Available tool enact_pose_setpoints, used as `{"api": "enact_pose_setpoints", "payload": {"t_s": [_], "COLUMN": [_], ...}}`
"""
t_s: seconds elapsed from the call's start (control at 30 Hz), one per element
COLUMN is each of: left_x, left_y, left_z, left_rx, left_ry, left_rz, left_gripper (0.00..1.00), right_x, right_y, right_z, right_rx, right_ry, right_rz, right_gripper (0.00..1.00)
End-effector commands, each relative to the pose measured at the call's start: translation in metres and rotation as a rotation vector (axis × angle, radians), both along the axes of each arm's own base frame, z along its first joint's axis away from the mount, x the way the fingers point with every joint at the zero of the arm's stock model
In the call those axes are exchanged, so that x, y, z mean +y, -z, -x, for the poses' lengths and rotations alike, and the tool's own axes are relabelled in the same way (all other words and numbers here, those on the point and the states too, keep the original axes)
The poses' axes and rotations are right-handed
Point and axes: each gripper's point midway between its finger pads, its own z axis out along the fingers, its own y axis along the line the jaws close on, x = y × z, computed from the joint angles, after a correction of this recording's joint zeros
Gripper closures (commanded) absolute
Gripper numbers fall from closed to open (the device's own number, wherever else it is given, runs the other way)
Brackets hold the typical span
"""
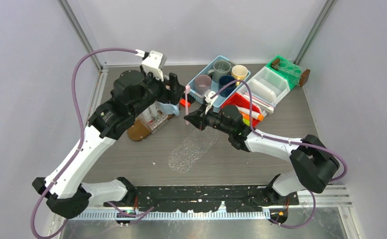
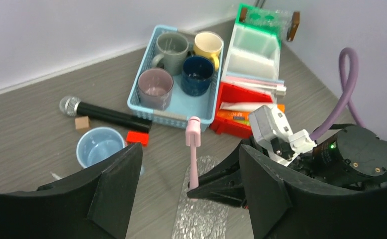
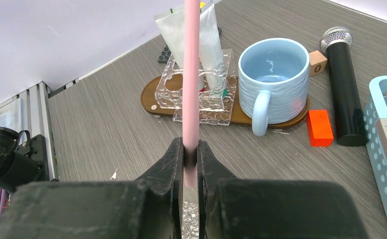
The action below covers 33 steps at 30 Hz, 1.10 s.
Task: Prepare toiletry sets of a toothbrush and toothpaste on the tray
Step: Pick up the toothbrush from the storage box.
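Note:
My right gripper [image 3: 190,149] is shut on the lower end of a pink toothbrush [image 3: 191,74], holding it upright above the table. My left gripper [image 2: 190,149] is open wide, one finger on each side of that toothbrush [image 2: 193,149], and touches nothing. In the top view the left gripper [image 1: 177,89] hovers just left of the brush [image 1: 187,97], and the right gripper [image 1: 188,119] is below it. The brown oval tray [image 3: 151,97] carries a clear holder [image 3: 201,102] with a white toothpaste tube [image 3: 212,45] standing in it.
A light blue mug [image 3: 273,74] stands on the tray's right end. A black microphone [image 3: 343,84], an orange block [image 3: 319,128] and a blue basket of mugs [image 2: 146,99] lie nearby. A red bin [image 2: 231,127] holds tubes and brushes. White bins [image 1: 268,84] stand behind it, and a crinkled clear sheet [image 1: 191,149] lies mid-table.

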Motion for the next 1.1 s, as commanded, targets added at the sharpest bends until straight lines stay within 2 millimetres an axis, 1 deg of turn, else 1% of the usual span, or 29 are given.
{"api": "enact_pose_setpoints", "payload": {"t_s": [0.0,0.07,0.2,0.23,0.4,0.57,0.63,0.77,0.87,0.93,0.97,1.03,1.07], "left_x": [0.005,-0.003,-0.014,-0.016,-0.025,-0.035,-0.037,-0.037,-0.038,-0.039,-0.038,-0.038,-0.037], "left_y": [0.033,0.032,0.045,0.045,0.051,0.052,0.054,0.057,0.058,0.058,0.058,0.056,0.055], "left_z": [0.006,0.005,-0.005,-0.009,-0.023,-0.027,-0.027,-0.025,-0.023,-0.022,-0.022,-0.021,-0.021], "left_rx": [0.169,0.197,0.244,0.240,0.246,0.258,0.271,0.292,0.309,0.311,0.313,0.307,0.301], "left_ry": [0.026,0.056,0.068,0.062,0.058,0.089,0.103,0.110,0.121,0.128,0.129,0.131,0.130], "left_rz": [-0.152,-0.144,-0.163,-0.159,-0.154,-0.135,-0.132,-0.123,-0.109,-0.103,-0.101,-0.099,-0.099], "left_gripper": [0.28,0.29,0.31,0.32,0.38,0.45,0.50,0.64,0.69,0.74,0.79,0.97,1.00], "right_x": [-0.003,-0.003,-0.003,-0.003,-0.001,-0.001,0.000,0.000,0.000,0.001,0.001,0.000,-0.001], "right_y": [-0.021,-0.021,-0.022,-0.022,-0.020,-0.019,-0.020,-0.021,-0.021,-0.020,-0.020,-0.020,-0.020], "right_z": [0.004,0.004,0.006,0.006,0.009,0.010,0.010,0.010,0.010,0.011,0.011,0.011,0.011], "right_rx": [-0.076,-0.078,-0.082,-0.084,-0.086,-0.090,-0.091,-0.092,-0.092,-0.090,-0.089,-0.088,-0.088], "right_ry": [-0.005,-0.008,-0.012,-0.013,-0.023,-0.024,-0.024,-0.025,-0.026,-0.029,-0.028,-0.026,-0.023], "right_rz": [-0.018,-0.017,-0.012,-0.009,0.000,0.005,0.004,0.003,0.003,0.003,0.003,0.001,0.001], "right_gripper": [0.99,0.99,0.99,0.99,0.99,0.99,0.99,0.99,0.99,0.99,0.99,0.99,0.97]}}
